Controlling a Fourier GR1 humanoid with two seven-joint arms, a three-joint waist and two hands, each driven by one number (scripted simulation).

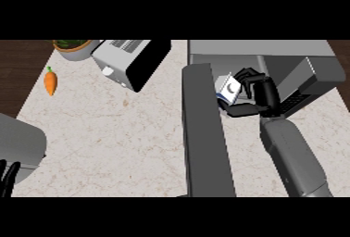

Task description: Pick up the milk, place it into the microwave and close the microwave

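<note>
One milk carton [228,89] sits pinched in your right hand [256,95], fingers curled round it, right of centre. Judge it light and stiff; hold its flat sides.

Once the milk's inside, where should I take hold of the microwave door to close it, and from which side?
Judging from the head view, push the microwave door on its outer face near the free end, from the left: it stands open, and the right hand holds the milk.
</note>
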